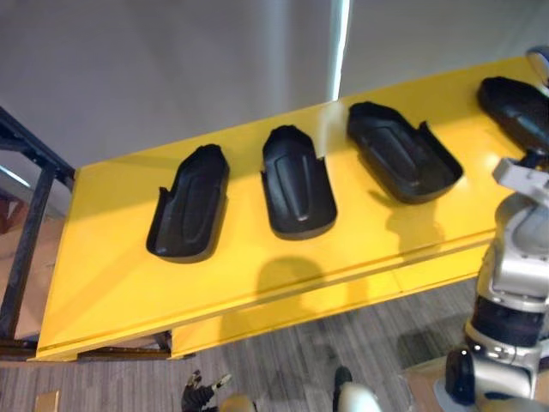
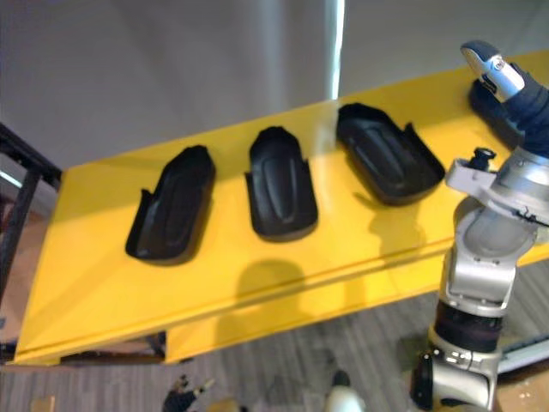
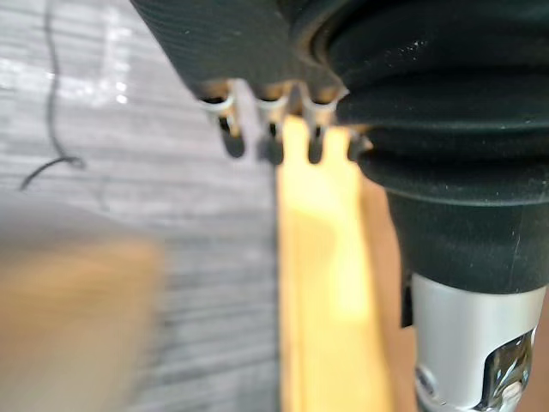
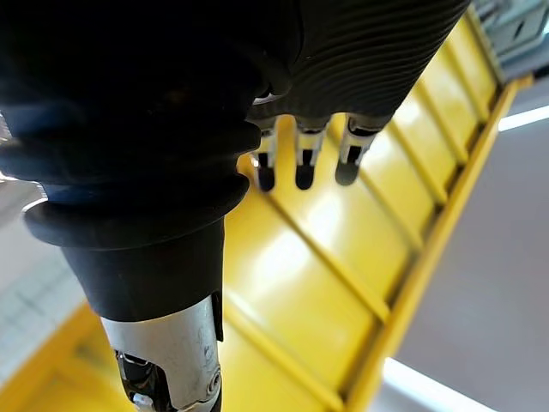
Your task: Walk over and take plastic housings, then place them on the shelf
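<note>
Several black plastic housings lie in a row on the yellow shelf top: one at the left, one in the middle, one right of it and one at the far right edge. My right hand is raised over the far-right housing, with fingers nearly straight above the yellow surface and nothing between them. Whether it touches the housing is unclear. My left hand hangs low by the floor, its fingers relaxed and empty.
A black metal rack stands at the shelf's left end. A lower yellow board juts out under the top's front edge. Grey plank floor lies in front, and a grey wall rises behind the shelf.
</note>
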`<state>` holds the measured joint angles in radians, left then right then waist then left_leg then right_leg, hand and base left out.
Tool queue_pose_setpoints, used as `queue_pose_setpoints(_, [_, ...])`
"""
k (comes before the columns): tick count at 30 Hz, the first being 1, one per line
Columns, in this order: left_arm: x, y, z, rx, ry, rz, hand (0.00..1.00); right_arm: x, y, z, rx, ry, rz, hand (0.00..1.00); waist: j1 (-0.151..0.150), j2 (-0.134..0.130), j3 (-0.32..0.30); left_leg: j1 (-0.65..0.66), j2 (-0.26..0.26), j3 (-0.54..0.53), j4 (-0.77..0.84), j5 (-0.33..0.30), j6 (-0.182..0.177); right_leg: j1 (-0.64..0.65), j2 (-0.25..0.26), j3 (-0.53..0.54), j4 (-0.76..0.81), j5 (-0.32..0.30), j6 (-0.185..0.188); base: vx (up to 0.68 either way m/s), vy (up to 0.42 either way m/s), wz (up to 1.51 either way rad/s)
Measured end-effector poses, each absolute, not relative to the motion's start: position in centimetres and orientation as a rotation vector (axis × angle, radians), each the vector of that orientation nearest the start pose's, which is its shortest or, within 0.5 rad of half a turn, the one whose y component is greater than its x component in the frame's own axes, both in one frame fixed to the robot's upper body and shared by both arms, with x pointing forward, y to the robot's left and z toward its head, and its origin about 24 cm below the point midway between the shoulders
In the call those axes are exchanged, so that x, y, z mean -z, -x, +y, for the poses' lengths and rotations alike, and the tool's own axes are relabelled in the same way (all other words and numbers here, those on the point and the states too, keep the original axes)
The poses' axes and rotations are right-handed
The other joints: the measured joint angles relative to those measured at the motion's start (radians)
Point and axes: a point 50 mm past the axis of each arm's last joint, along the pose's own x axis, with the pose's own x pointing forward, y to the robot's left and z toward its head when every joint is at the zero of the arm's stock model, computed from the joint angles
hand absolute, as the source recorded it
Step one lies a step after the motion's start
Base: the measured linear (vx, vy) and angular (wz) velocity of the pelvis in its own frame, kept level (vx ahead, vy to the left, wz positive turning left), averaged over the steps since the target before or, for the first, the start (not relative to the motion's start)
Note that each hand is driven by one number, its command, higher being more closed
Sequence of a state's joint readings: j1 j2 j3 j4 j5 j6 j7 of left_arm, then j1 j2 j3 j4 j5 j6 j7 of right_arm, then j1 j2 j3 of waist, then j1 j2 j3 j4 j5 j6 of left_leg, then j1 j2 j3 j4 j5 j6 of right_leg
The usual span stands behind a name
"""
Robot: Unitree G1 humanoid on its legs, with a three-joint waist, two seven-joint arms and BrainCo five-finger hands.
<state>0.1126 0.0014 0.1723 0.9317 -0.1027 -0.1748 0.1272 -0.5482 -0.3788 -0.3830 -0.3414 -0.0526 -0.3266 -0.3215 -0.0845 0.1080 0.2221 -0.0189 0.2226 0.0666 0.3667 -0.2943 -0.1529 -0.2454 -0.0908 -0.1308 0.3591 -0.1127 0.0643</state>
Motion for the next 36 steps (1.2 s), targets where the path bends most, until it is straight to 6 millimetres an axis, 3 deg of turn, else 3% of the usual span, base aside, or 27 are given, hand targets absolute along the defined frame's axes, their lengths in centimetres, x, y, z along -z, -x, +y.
queue_pose_setpoints(2, [14.5,-11.7,19.1,-0.373,0.089,0.862,0.00,-30.1,-22.4,-23.6,0.507,0.204,-1.310,0.00,-0.001,-0.005,0.003,-0.003,-0.008,0.017,-0.052,-0.037,-0.006,-0.023,-0.009,0.001,-0.013,0.034,0.020,-0.26,0.225,0.07])
queue_pose_setpoints(4, [14.4,-11.8,20.1,-0.364,0.038,0.858,0.00,-29.4,-22.8,-23.4,0.500,0.187,-1.276,0.00,0.015,-0.035,0.016,-0.018,-0.032,0.033,-0.048,-0.051,-0.003,-0.027,-0.025,0.029,-0.037,0.075,0.043,-0.28,0.211,0.01])
queue_pose_setpoints(5, [14.4,-11.4,21.1,-0.363,-0.006,0.873,0.00,-29.1,-23.1,-23.1,0.485,0.188,-1.250,0.00,0.025,-0.048,0.012,-0.048,-0.046,0.033,-0.002,-0.061,0.017,-0.028,-0.036,0.058,-0.061,0.114,0.057,-0.26,0.183,-0.13])
queue_pose_setpoints(6, [14.4,-11.0,22.1,-0.400,-0.013,0.883,0.00,-29.0,-23.3,-22.6,0.462,0.204,-1.240,0.00,0.041,-0.044,0.009,-0.075,-0.035,0.042,0.027,-0.061,0.038,-0.024,-0.026,0.084,-0.122,0.192,0.062,-0.23,0.205,-0.21])
queue_pose_setpoints(7, [14.4,-10.8,22.8,-0.431,-0.009,0.883,0.00,-29.1,-23.4,-22.4,0.452,0.211,-1.242,0.00,0.050,-0.037,0.011,-0.078,-0.022,0.055,0.028,-0.061,0.046,-0.021,-0.022,0.094,-0.114,0.187,0.052,-0.18,0.184,-0.06])
queue_pose_setpoints(8, [14.3,-10.2,24.0,-0.493,-0.011,0.890,0.00,-28.9,-23.5,-22.0,0.426,0.214,-1.235,0.00,0.046,-0.045,0.010,-0.084,-0.028,0.037,0.040,-0.055,0.052,-0.009,-0.026,0.109,-0.025,0.121,0.038,-0.09,0.124,0.13])
queue_pose_setpoints(9, [14.2,-9.5,25.1,-0.530,-0.028,0.898,0.00,-28.8,-23.7,-21.5,0.401,0.214,-1.232,0.00,0.047,-0.059,0.003,-0.086,-0.037,0.029,0.050,-0.054,0.050,0.020,-0.030,0.108,-0.026,0.090,0.052,-0.13,0.070,0.25])
queue_pose_setpoints(11, [13.9,-8.7,26.9,-0.606,-0.033,0.903,0.00,-29.0,-23.9,-20.5,0.329,0.211,-1.238,0.00,0.070,-0.084,-0.008,-0.098,-0.046,0.028,0.061,-0.052,0.047,0.073,-0.038,0.106,-0.125,0.082,0.064,-0.16,-0.029,0.06])
queue_pose_setpoints(12, [13.6,-8.4,27.9,-0.657,-0.028,0.893,0.00,-29.2,-24.1,-19.7,0.271,0.195,-1.251,0.00,0.073,-0.086,-0.017,-0.131,-0.036,0.020,0.065,-0.048,0.040,0.070,-0.029,0.103,-0.177,0.103,0.085,-0.16,-0.069,0.12])
queue_pose_setpoints(13, [13.5,-8.2,28.3,-0.692,-0.013,0.887,0.00,-29.9,-24.1,-18.9,0.200,0.146,-1.276,0.00,0.072,-0.087,-0.016,-0.173,-0.025,0.001,0.074,-0.047,0.034,0.061,-0.017,0.095,-0.210,0.120,0.081,-0.14,-0.076,0.18])
queue_pose_setpoints(19, [14.2,-8.2,26.6,-0.711,0.047,0.905,0.00,-30.7,-24.2,-18.1,0.080,0.070,-1.300,0.00,0.074,-0.070,-0.002,-0.262,-0.033,-0.065,0.005,0.023,0.005,-0.004,-0.007,0.043,-0.226,0.132,0.062,-0.03,-0.070,0.30])
queue_pose_setpoints(25, [14.0,-11.0,23.5,-0.547,0.023,0.853,0.00,-32.3,-27.9,-14.9,-0.116,0.027,-1.216,0.00,0.090,-0.067,0.020,-0.263,-0.034,-0.087,-0.025,0.049,-0.006,-0.015,-0.007,0.020,-0.207,0.126,0.050,0.11,-0.010,0.17])
queue_pose_setpoints(27, [13.4,-13.0,22.4,-0.456,-0.012,0.801,0.00,-33.3,-29.4,-13.7,-0.169,0.016,-1.178,0.00,0.103,-0.062,0.042,-0.260,-0.035,-0.090,-0.022,0.049,-0.006,0.005,-0.005,0.020,-0.206,0.123,0.046,0.08,0.025,0.23])
queue_pose_setpoints(31, [12.5,-14.8,22.0,-0.411,-0.019,0.723,0.00,-36.3,-30.8,-12.6,-0.179,0.038,-1.183,0.00,0.126,-0.051,0.086,-0.261,-0.042,-0.121,-0.018,0.050,-0.006,0.016,-0.009,0.020,-0.191,0.120,0.043,0.04,0.040,0.26])
queue_pose_setpoints(36, [12.5,-14.8,22.1,-0.412,-0.021,0.722,0.00,-38.7,-32.4,-12.4,-0.124,0.076,-1.142,0.00,0.161,-0.044,0.111,-0.263,-0.050,-0.145,-0.023,0.056,-0.008,0.025,-0.016,0.002,-0.167,0.101,0.032,0.03,0.019,0.25])
